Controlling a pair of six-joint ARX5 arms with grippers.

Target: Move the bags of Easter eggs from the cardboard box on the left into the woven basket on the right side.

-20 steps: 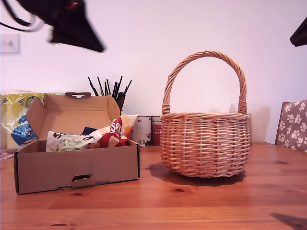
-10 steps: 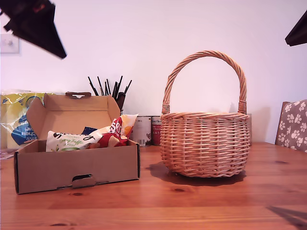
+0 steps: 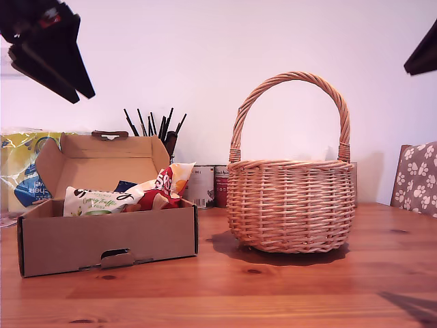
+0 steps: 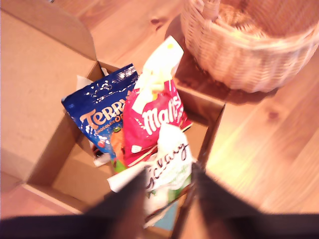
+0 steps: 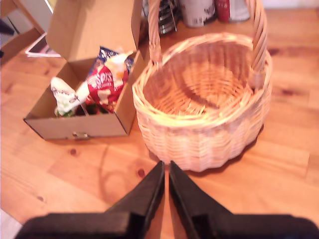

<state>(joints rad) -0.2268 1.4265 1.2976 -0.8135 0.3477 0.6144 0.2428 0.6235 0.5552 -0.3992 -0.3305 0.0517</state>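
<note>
Hovering with jaws apart, my first gripper [image 4: 167,191] is looking down at the white-green bag [image 4: 167,167], risking snagging the cardboard box [image 4: 45,94] wall.

The cardboard box [image 3: 109,239] is sitting open, flap lid standing up behind, at the exterior view's left. Three bags are lying inside it: a white-green bag [image 4: 167,164], a red-white bag [image 4: 152,122] and a dark blue bag [image 4: 102,117] with orange lettering. The woven basket [image 3: 291,205] is standing upright at the exterior view's right of the box, nothing showing inside it.
</note>
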